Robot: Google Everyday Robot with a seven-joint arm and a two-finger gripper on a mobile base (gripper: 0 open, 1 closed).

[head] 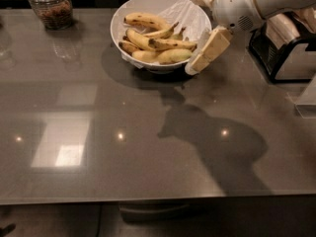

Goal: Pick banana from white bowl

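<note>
Camera view, glossy grey table point(98, 132), white bowl point(113, 26) of bananas point(154, 42), claw point(196, 31) spread at its right rim, glass jar point(51, 6) far-left.

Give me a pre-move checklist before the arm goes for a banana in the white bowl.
1. Bananas in the white bowl: ok, several lie piled on the paper lining.
2. Gripper near the target: ok, at the bowl's right rim, beside the pile.
3. Gripper above a banana: not ok, it sits off to the side.
4. One banana free of the others: cannot tell, they overlap.
5. Glass jar out of the way: ok, far left of the bowl.
</note>
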